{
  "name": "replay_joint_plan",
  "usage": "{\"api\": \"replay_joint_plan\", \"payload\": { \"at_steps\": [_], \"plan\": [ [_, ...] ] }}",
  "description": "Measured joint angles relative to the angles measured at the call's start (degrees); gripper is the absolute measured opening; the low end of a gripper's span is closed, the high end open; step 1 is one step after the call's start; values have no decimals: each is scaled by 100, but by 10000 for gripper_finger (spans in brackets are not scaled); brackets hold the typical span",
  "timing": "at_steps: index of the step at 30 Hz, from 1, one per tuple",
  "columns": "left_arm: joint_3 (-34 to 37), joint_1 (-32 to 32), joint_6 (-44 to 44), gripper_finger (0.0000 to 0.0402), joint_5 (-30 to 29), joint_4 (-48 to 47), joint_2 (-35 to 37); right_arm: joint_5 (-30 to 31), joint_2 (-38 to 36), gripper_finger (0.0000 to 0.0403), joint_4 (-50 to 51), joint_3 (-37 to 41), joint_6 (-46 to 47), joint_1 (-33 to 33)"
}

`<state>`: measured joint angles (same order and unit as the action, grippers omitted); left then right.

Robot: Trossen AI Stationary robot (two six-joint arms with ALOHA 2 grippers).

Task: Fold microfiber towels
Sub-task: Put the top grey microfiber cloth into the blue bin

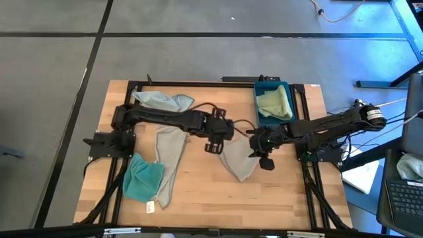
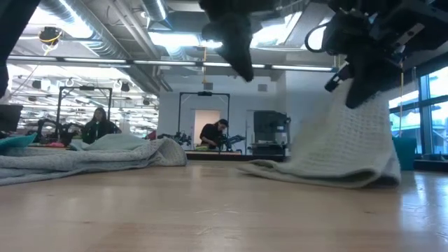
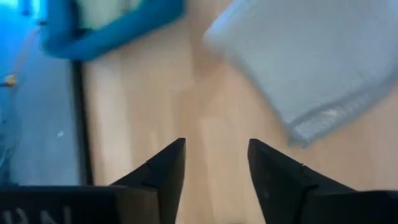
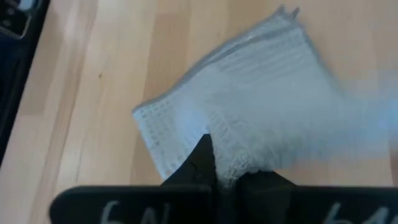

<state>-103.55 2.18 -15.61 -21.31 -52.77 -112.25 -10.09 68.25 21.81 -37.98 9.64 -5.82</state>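
— Wooden table (image 1: 198, 192) first, from the left: what lies there?
— Teal towel (image 1: 142, 178), then a long grey towel (image 1: 168, 162); the left gripper (image 3: 214, 163) hangs parted, holding nothing
— And the step?
— Folding: right gripper (image 4: 225, 167) pinches the central grey towel (image 1: 238, 160), whose long axis runs diagonally; next, let that edge go

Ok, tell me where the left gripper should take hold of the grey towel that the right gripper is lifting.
Probably the free corner of the grey towel, the end lying flat on the table. The right gripper is shut on the other end and holds it up, so the cloth slopes down from there. The open left gripper would likely come from above, on its own side.
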Motion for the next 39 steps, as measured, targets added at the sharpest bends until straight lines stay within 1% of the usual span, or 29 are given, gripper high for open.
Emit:
{"api": "replay_joint_plan", "payload": {
  "at_steps": [2,5,7,9,11,15,17,20,23,26,29,31,34,36,39],
  "plan": [
    [7,-11,290,176,-115,-374,216,59,-18,8,-6,-1,75,34],
    [-2,15,1165,179,-217,-680,547,268,-38,9,56,-76,167,157],
    [113,147,1698,177,-305,-827,759,441,-46,11,153,-119,217,276],
    [364,365,1863,177,-525,-662,954,582,-45,12,404,-221,213,444],
    [743,586,1893,176,-684,-529,1182,592,-16,13,592,-399,206,654],
    [1645,908,2016,176,-734,344,1520,579,52,14,870,-1004,-14,1138],
    [2124,1038,2025,176,-771,1081,1652,558,125,15,993,-1408,-170,1418],
    [2807,1193,2006,176,-754,1987,1715,561,420,15,1299,-2103,-450,1872],
    [3380,1246,2028,176,-756,2809,1723,595,851,16,1985,-2811,-737,2370],
    [3851,1260,2250,176,-775,3080,1729,673,1289,17,2706,-3468,-996,2836],
    [4168,1260,2449,176,-819,3173,1729,1112,1569,23,2912,-4133,-1324,3195],
    [4346,1260,2523,176,-886,3333,1729,1247,1667,28,3013,-4570,-1468,3446],
    [4564,1258,2598,176,-964,3776,1729,1261,1725,31,3036,-5117,-1556,3841],
    [4703,1260,2570,176,-932,4110,1729,1298,1717,31,3083,-5398,-1602,4100],
    [4805,1262,2527,176,-914,4313,1727,1351,1716,29,3535,-5655,-1645,4505]
  ]
}}
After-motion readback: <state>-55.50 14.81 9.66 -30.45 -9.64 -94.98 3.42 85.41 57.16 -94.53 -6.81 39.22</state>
